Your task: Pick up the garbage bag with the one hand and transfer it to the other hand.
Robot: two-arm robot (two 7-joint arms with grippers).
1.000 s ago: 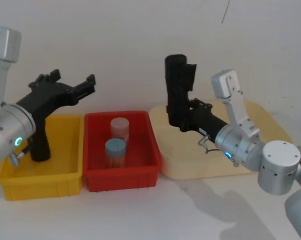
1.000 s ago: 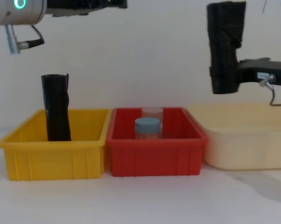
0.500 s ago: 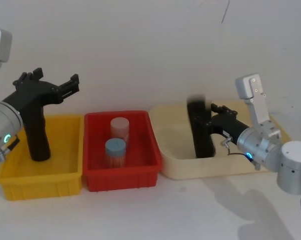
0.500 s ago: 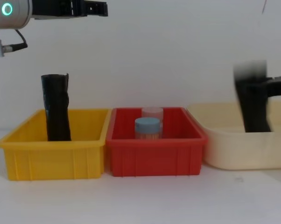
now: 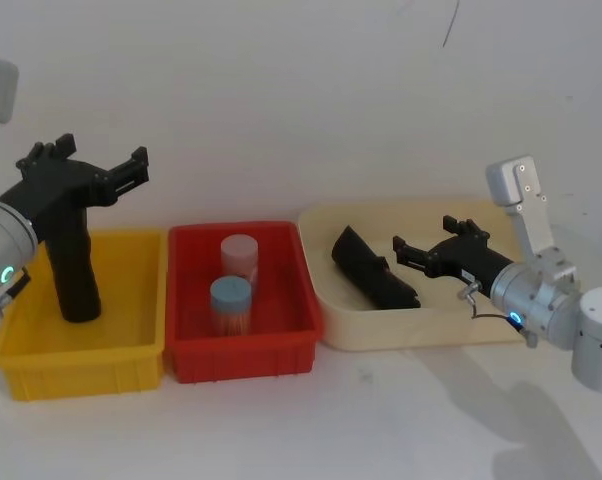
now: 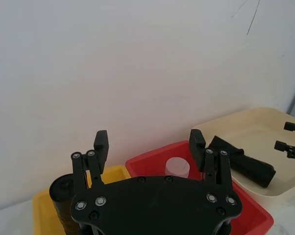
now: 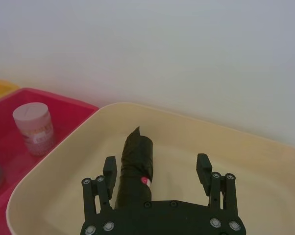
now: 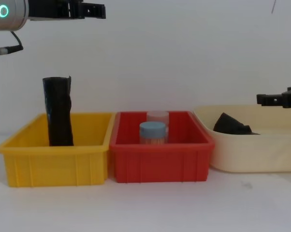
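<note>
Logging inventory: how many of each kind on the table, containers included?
Containers: 3 (yellow bin, red bin, cream tray)
Black rolls: 2 (garbage bag lying in cream tray, slimmer roll upright in yellow bin)
Jars: 2 (blue-lidded jar, pale-lidded jar)
Total: 7

1. No word, number or brand can be read anywhere on the table.
2. The pale-lidded jar (image 7: 32,128) at the back of the red bin (image 7: 71,111) wears a light label (image 7: 38,138) around its body. There is faint reddish print on it, too small to make out.
3. The garbage bag (image 7: 134,161) lies in the cream tray (image 7: 265,161) and carries a small pink-red sticker (image 7: 145,180) on its side. Nothing on the sticker can be read.
</note>
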